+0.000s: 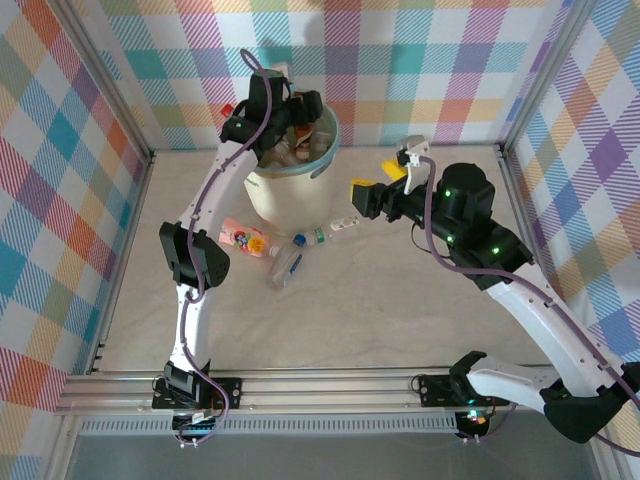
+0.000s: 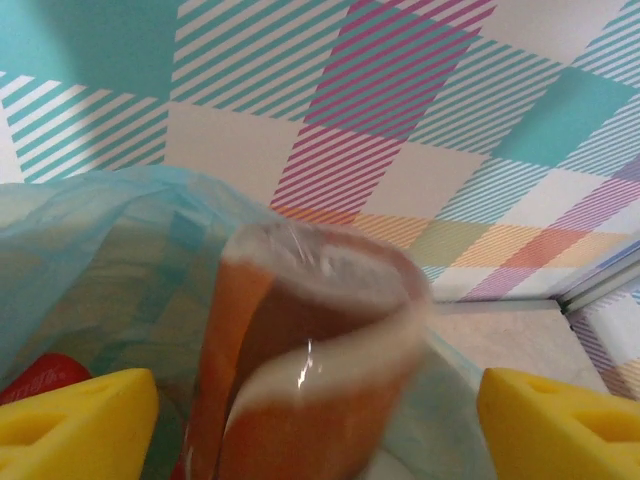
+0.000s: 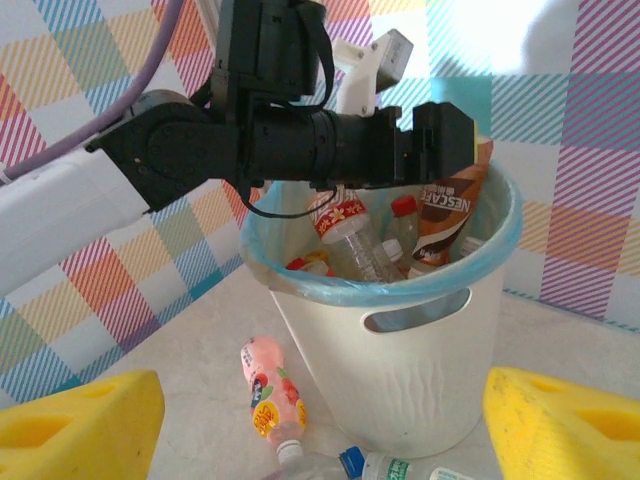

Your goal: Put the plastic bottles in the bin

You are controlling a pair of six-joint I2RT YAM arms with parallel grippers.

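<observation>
The cream bin (image 1: 272, 196) with its teal liner stands at the back of the table and holds several plastic bottles. My left gripper (image 1: 297, 112) hovers over its mouth, open, yellow fingertips (image 2: 80, 420) wide apart. A brown-labelled bottle (image 2: 310, 350) stands blurred between them, touching neither pad, its lower end inside the bin (image 3: 400, 370). My right gripper (image 1: 378, 178) hangs to the right of the bin, open and empty (image 3: 320, 430). Three bottles lie on the table in front of the bin: a pink one (image 1: 245, 240), a clear blue-capped one (image 1: 288, 266) and another clear one (image 1: 335, 227).
Plaid walls with metal frame posts (image 1: 150, 150) close in the table on three sides. The left arm (image 1: 190, 255) reaches up along the left of the bin. Bare table lies in front of the loose bottles.
</observation>
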